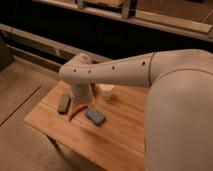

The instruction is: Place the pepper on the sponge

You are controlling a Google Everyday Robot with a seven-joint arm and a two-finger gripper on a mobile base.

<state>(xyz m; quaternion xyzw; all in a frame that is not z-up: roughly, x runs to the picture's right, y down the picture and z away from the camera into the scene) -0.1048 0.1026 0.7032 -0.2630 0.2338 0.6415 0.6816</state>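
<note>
Over the pale wooden tabletop's left end hangs the cream gripper, partly open, high above and beside the slim red-orange chili pepper lying between a grey rectangular block and a blue rectangular sponge.

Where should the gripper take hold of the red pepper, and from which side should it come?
Probably the thicker middle of the pepper, from straight above, closing across its slim body: it lies flat on the table between a dark block and the blue sponge. The gripper hangs well above its upper end.
</note>
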